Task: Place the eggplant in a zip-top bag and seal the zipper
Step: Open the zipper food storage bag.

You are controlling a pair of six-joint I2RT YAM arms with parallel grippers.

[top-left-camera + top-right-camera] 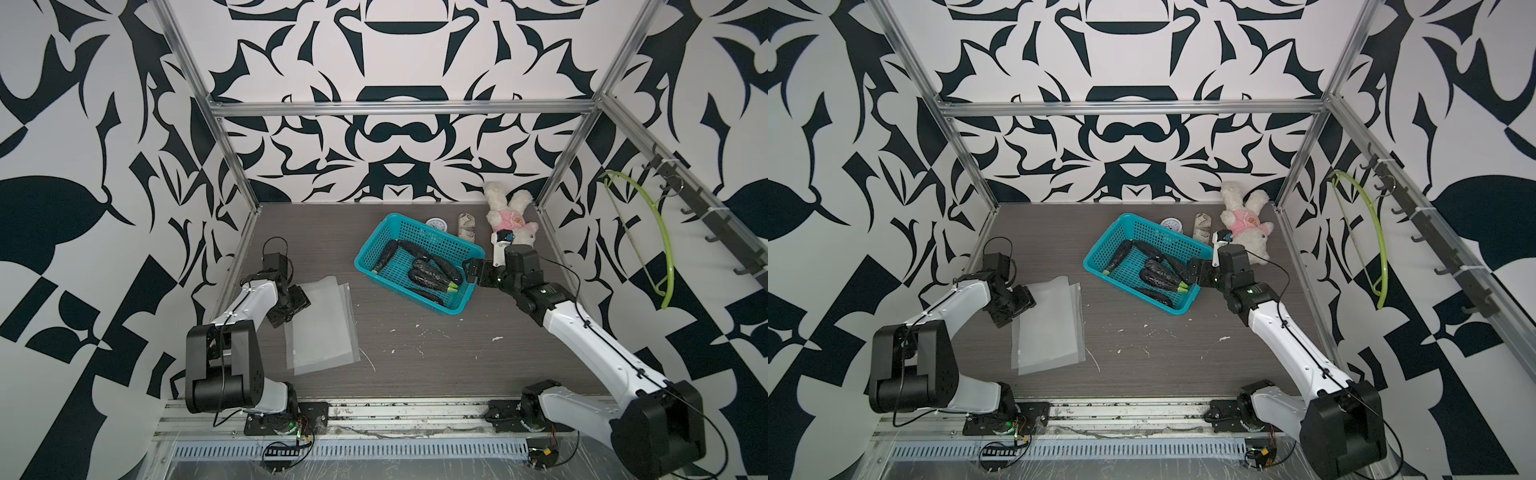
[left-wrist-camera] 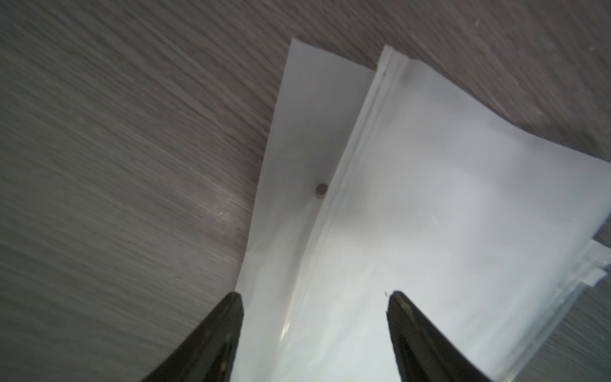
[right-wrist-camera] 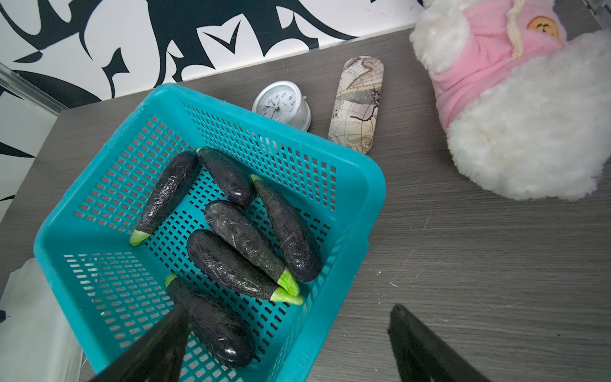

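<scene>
Several dark purple eggplants [image 1: 424,277] [image 1: 1156,277] [image 3: 231,261] with green stems lie in a teal basket [image 1: 436,232] [image 1: 1167,232] [image 3: 357,172] at mid-table. A small stack of clear zip-top bags [image 1: 324,332] [image 1: 1054,328] [image 2: 446,198] lies flat at the left. My left gripper [image 1: 291,309] [image 1: 1015,305] [image 2: 314,297] hovers open over the stack's left edge, its jaws apart above the plastic. My right gripper [image 1: 469,270] [image 1: 1194,270] [image 3: 291,309] is open at the basket's right wall. One finger hangs over the nearest eggplant, the other outside over the table.
Behind the basket stand a small white clock [image 1: 437,224] [image 3: 281,106] and a map-print case [image 1: 466,226] [image 3: 358,102]. A white plush rabbit in pink [image 1: 511,216] [image 3: 512,115] sits at the back right, close to my right wrist. A green hanger [image 1: 660,232] hangs on the right wall.
</scene>
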